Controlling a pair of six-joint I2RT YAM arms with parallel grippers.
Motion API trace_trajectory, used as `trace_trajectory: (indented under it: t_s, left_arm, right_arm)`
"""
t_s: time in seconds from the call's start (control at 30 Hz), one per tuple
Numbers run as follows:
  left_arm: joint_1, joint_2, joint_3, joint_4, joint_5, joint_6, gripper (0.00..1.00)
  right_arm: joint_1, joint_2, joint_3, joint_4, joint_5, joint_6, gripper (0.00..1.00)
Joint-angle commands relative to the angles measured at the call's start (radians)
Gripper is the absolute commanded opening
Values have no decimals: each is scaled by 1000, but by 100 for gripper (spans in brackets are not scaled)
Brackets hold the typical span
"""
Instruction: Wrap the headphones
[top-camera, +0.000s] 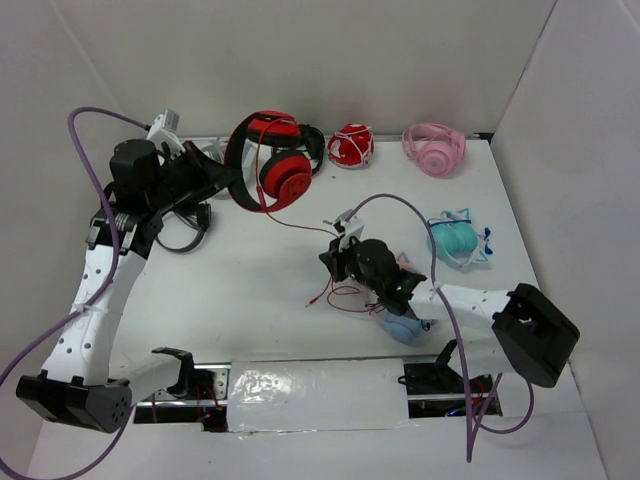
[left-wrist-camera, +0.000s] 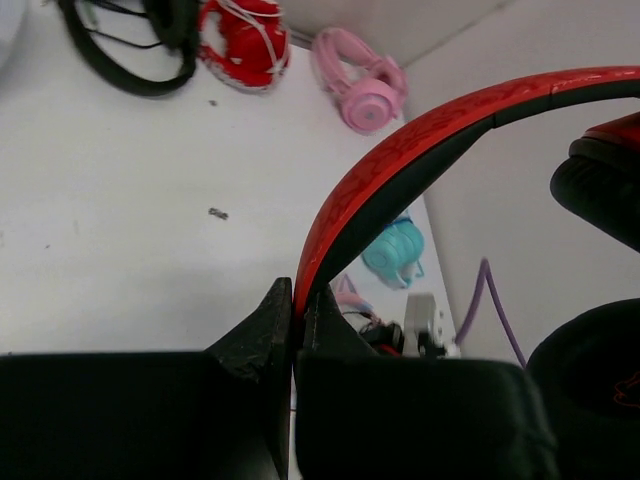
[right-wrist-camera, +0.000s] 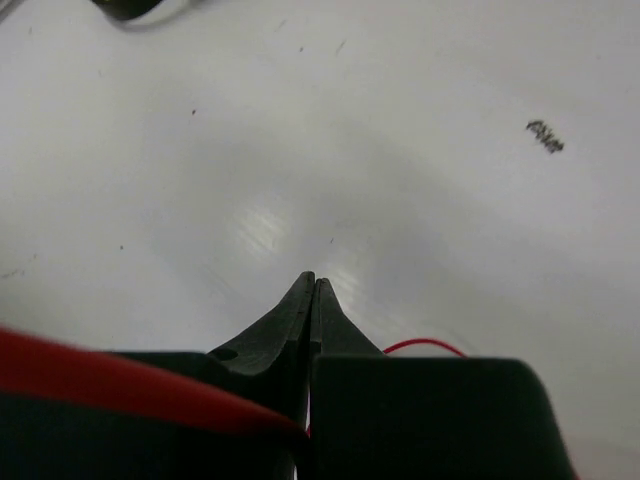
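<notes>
Once from above: clamping the headphones by the headband with the left gripper, above the far left of a white table boxed by white walls. Through the left wrist: pinching that band tight between shut fingers. Through the right wrist: hovering the right gripper fully closed over bare table, red cable trailing beside it, hold unclear.

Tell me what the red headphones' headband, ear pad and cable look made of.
Headband: hard plastic, probably; glossy red with a faint pattern, black underside.
Ear pad: soft black leatherette, seemingly; dull sheen, rounded cushion.
Cable: thin red flexible sheath, likely rubber or plastic; it lies in loose curves.
</notes>
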Motion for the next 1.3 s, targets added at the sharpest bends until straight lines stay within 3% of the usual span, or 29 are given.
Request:
trace_trajectory:
  t_s: [0.0, 0.17, 0.33, 0.77, 1.07, 1.2, 1.27]
  left_arm:
    - [1, -56, -18, 163, 198, 53, 0]
    - [-2, -80, -47, 192, 376, 112, 0]
    - [-10, -134, -95, 209, 399, 130, 0]
    - [-16, -218, -206, 237, 515, 149, 0]
    - [-31, -188, -210, 217, 361, 152, 0]
    - [-51, -186, -213, 276, 564, 259, 0]
    - [-88, -182, -226, 287, 597, 334, 0]
  right_arm:
    - [-42, 4, 85, 74, -98, -22, 0]
    - [-109, 44, 165, 1, -107, -53, 0]
    - [-221, 147, 261, -85, -223, -52, 0]
    - [-321, 306, 471, -234, -217, -42, 0]
    - [-284, 239, 462, -263, -227, -93, 0]
    - [-281, 288, 577, -381, -118, -139, 0]
    - [-281, 331, 631, -433, -83, -177, 0]
